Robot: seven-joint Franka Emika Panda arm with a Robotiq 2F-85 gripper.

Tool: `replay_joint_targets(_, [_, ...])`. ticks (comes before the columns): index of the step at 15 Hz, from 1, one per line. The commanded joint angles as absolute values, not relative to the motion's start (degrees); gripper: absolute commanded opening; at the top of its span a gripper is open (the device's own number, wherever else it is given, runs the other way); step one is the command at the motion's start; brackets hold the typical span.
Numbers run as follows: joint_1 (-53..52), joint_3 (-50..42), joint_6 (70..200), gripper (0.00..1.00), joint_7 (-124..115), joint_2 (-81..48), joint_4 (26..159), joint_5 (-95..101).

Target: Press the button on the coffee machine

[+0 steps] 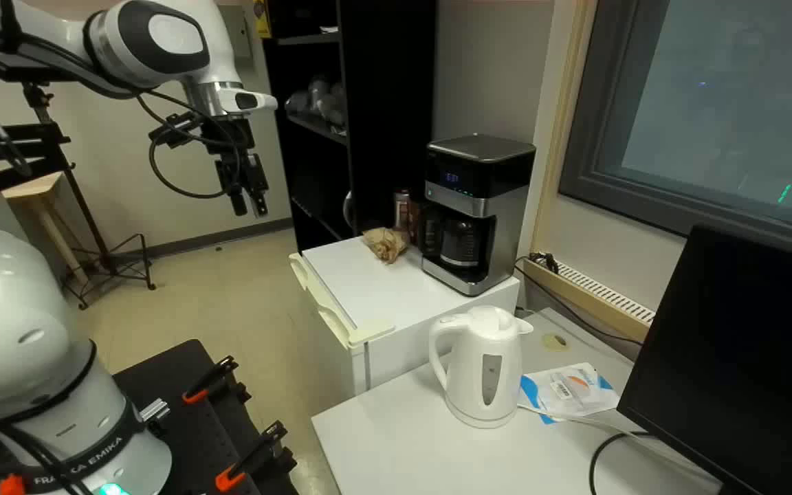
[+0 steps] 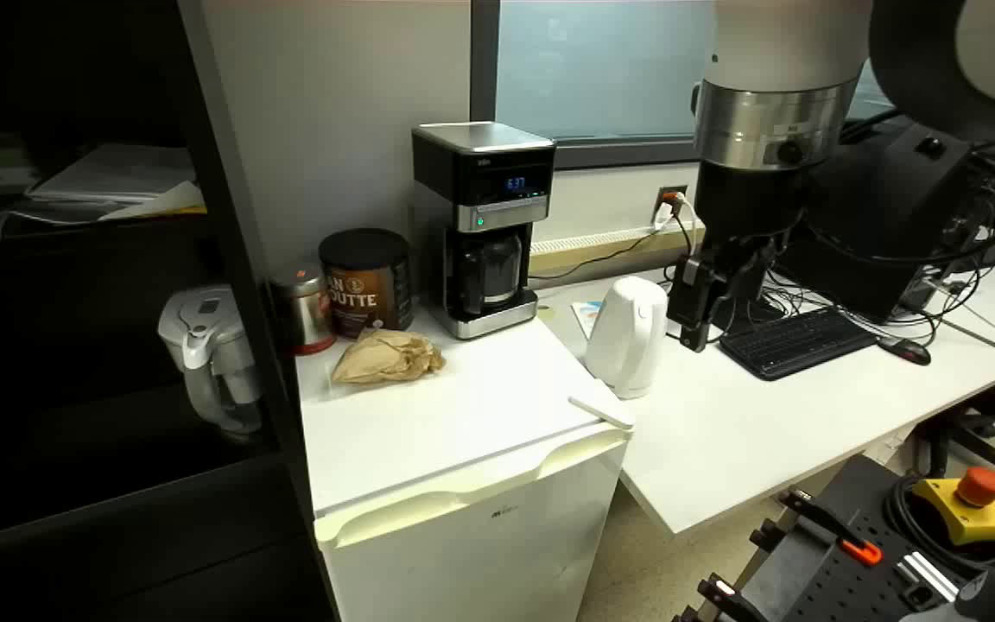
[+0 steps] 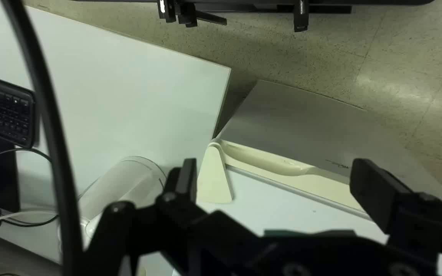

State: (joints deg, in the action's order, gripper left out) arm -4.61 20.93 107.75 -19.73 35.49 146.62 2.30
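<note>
The gripper [image 3: 274, 176] hangs in mid-air, its fingers [image 3: 376, 189] spread wide with nothing between them; through the gap, the wrist view looks down on the small white fridge [image 3: 263, 203]. On that fridge, near the wall [image 2: 342, 130], stands the coffee machine [image 2: 484, 177], well apart from the gripper. The step in hand looks to be the approach: nothing is being pressed. The next move likely calls for bringing the gripper to the machine's front, probably with the fingers drawn together, so that a single firm tip can meet the button. A small green light [image 2: 479, 222] on the silver strip [image 2: 510, 213] below the lit display [image 2: 516, 183] may mark it, though which control is meant cannot be told.

Inside the machine sits a dark carafe [image 2: 493, 269]; whether it holds anything cannot be made out. Beside the machine stands a brown canister [image 2: 364, 289] under a black lid [image 2: 364, 246], with a metal tin [image 2: 303, 311] next to it and a crumpled paper bag [image 2: 389, 356] in front, their contents hidden. The white kettle [image 2: 627, 337] stands upright on the counter [image 2: 748, 441], closed on top, its fill unreadable. Farther off, a filter pitcher [image 2: 221, 363] rests in the dark shelving [image 2: 219, 155], and what it holds is unclear too.
</note>
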Motion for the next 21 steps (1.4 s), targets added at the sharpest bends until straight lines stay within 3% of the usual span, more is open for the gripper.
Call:
replay_joint_targets(1, [-6.18,19.57,107.62,1.00,-20.53,35.11,146.53,3.16])
replay_joint_targets(14, [-6.18,19.57,107.63,1.00,-20.53,35.11,146.53,3.16])
replay_joint_targets(21, [-4.60,19.81,116.78,1.00,-20.20,32.89,147.42,13.65])
